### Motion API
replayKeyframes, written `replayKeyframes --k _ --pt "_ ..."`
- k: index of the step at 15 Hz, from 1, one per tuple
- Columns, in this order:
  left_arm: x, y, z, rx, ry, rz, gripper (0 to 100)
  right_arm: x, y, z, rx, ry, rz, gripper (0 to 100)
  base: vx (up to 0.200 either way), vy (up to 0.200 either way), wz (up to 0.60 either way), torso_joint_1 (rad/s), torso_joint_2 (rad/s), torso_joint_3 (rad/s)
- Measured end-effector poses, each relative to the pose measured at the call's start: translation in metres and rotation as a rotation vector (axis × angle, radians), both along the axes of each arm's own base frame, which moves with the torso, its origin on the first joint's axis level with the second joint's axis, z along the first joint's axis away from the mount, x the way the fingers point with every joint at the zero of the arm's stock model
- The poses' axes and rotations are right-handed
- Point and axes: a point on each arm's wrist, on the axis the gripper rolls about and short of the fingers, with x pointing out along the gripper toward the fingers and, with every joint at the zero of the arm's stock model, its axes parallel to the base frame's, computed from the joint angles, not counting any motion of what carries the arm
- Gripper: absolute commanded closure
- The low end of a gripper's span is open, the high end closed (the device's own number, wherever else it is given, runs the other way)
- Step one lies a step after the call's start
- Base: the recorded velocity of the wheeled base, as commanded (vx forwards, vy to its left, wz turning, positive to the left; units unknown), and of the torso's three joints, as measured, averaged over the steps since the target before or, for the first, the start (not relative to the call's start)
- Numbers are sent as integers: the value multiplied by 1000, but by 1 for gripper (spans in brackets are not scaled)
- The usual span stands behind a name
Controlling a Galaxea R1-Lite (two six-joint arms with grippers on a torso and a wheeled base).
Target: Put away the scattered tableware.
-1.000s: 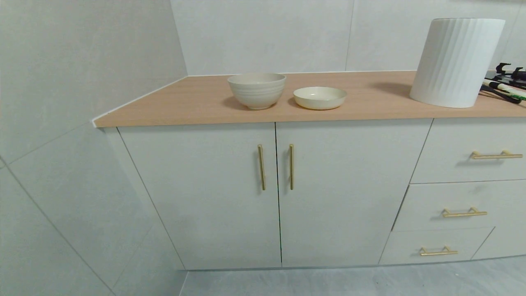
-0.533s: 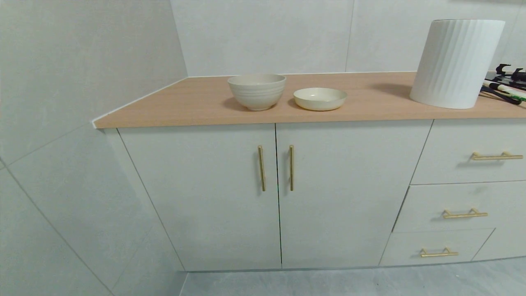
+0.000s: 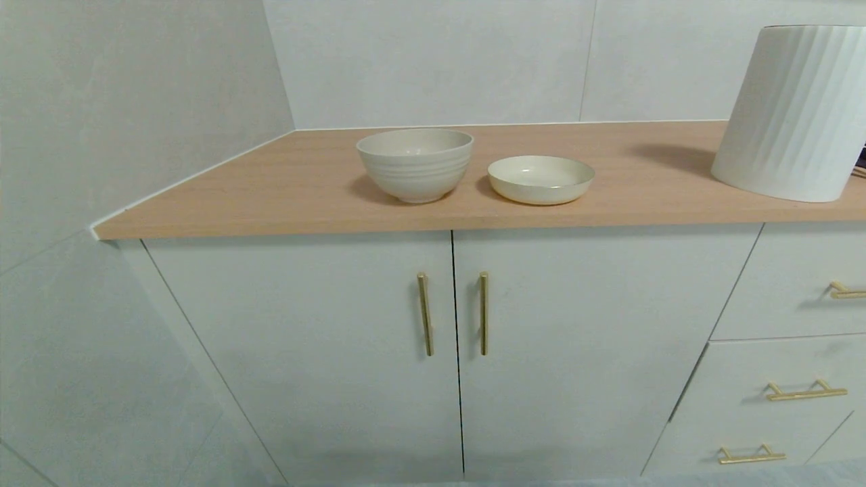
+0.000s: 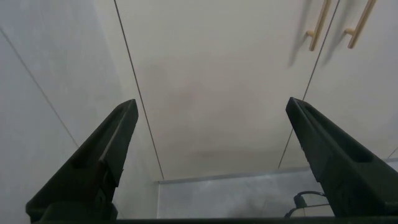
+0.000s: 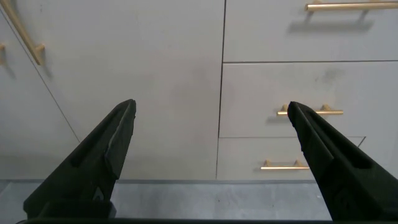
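Note:
A ribbed cream bowl point(image 3: 415, 163) stands on the wooden countertop point(image 3: 284, 196) near its front edge. A shallow cream dish point(image 3: 540, 178) sits just to its right, apart from it. Below them are two shut cabinet doors with gold handles point(image 3: 425, 313). My left gripper point(image 4: 211, 112) hangs open low before the left door point(image 4: 217, 93), nothing between its fingers. My right gripper point(image 5: 211, 112) is open too, low in front of the drawers point(image 5: 298, 93), holding nothing.
A tall white ribbed canister point(image 3: 791, 111) stands on the counter at the right. Three drawers with gold handles point(image 3: 805, 391) lie right of the doors. A tiled wall closes in the left side and the back.
The whole head view has shifted: the cabinet and counter now look nearer and larger, so the camera moved closer. The bowl and dish have kept their places on the counter.

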Motion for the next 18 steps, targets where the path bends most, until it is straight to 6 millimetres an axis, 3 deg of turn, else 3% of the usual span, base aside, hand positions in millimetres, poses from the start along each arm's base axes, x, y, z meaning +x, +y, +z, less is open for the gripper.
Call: replayKeyframes --k 11,14,18 --pt "0 0 0 0 0 0 0 0 1 2 -11 -9 32 0 0 0 0 0 0 0" --pt "0 0 0 0 0 0 0 -8 3 30 47 -88 137 0 0 0 0 0 0 0" --pt "0 0 0 0 0 0 0 5 4 39 69 49 261 0 0 0 0 0 0 0"
